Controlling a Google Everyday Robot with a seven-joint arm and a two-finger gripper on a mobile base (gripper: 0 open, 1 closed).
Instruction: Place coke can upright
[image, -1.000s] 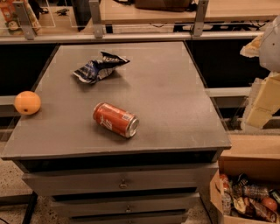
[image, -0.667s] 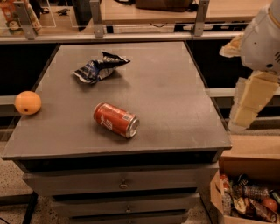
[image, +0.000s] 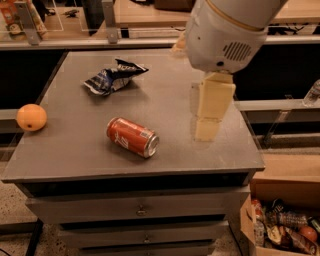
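The coke can is red with white lettering and lies on its side near the front middle of the grey table. Its silver end points to the front right. My gripper hangs cream-coloured below the big white arm housing, over the right part of the table. It is to the right of the can, about a can's length away, not touching it, and holds nothing.
A round orange sits at the table's left edge. A crumpled blue-and-white snack bag lies at the back left. A cardboard box of snacks stands on the floor at the right. Drawers are below the tabletop.
My arm has swung left from beyond the table's right edge, and the gripper now hangs over the table's right part. The can, orange and bag have not moved.
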